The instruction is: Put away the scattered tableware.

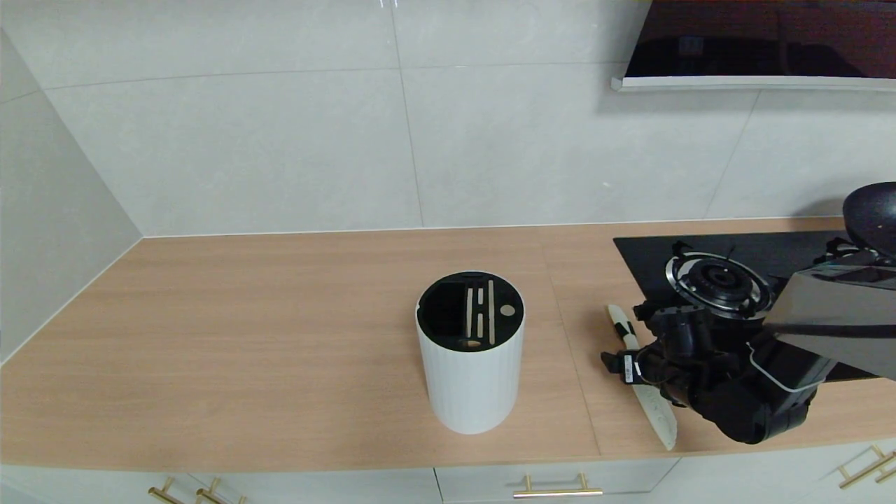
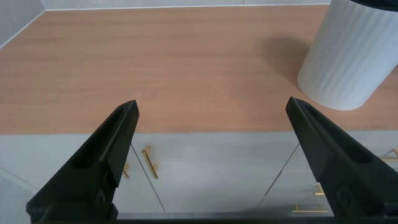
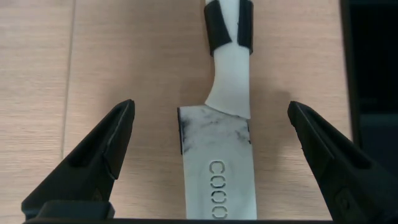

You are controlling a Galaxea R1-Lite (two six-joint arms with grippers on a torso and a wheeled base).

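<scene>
Knife [image 1: 655,413]: I see it flat on the bench [image 1: 280,350], at 3 o'clock from the white holder [image 1: 472,378] — untouched.
Right fingers [image 3: 93,162]: spread, blade between them.
Left fingers [image 2: 93,162]: spread, short of the bench's front edge.

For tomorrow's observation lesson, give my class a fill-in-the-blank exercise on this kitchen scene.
The knife lies flat on the ____.
The right gripper hangs over the knife, jaws ____.
The holder stands ____, left of the knife.
Missing: counter; open; upright.
</scene>
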